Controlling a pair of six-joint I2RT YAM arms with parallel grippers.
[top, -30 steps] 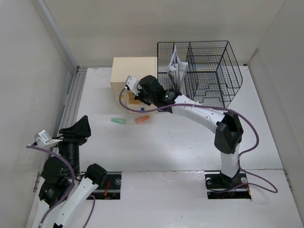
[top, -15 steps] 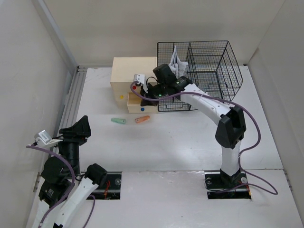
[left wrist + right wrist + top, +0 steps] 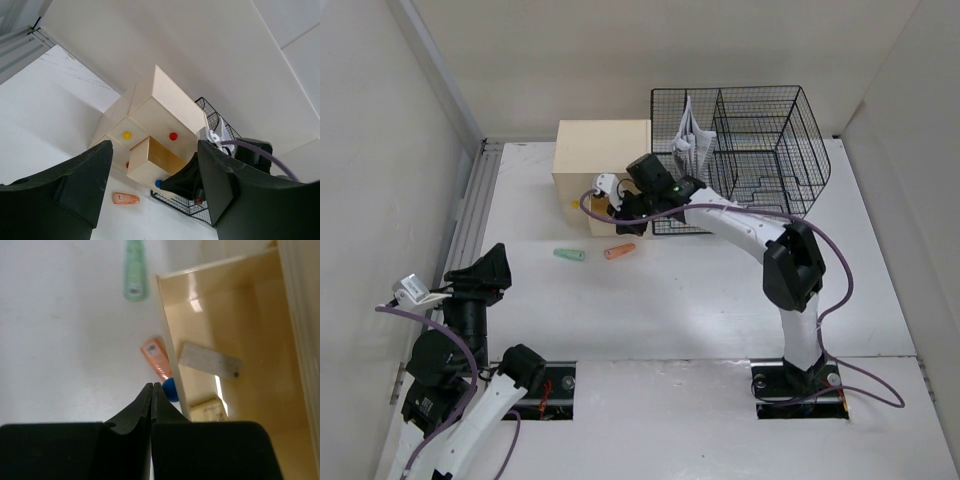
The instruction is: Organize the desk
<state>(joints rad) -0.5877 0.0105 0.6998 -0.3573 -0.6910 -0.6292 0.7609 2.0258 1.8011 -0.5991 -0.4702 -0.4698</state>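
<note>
Desk [image 3: 700, 300] is filling most of the top view, white and flat. Box [image 3: 600, 150] is sitting at its far edge, left of centre, w/ basket [image 3: 770, 130] just beside it on the right. Some paper [image 3: 688, 135] is standing upright in the basket's left compartment.

R arm is reaching across to the box front. R gripper [image 3: 151, 386] is pressing its jaws fully together, holding nothing. Its tips are hovering just beside the blue knob [image 3: 170, 388] of the drawer [image 3: 225, 340], which is sticking out open. Can't tell if tips and knob are touching. A flat white piece [image 3: 210, 361] and a small beige item [image 3: 207, 409] are lying inside the drawer.

Orange tube [image 3: 618, 251] is lying on the desk just in front of the drawer, w/ green tube [image 3: 570, 254] near it on the left, the two apart.

L arm is sitting folded at the near left corner. L gripper [image 3: 152, 150] is holding its jaws wide w/ nothing between them, pointing toward the box, well apart from it. Yellow knob [image 3: 127, 135] and red knob [image 3: 173, 136] are showing on the shut upper drawers.
</note>
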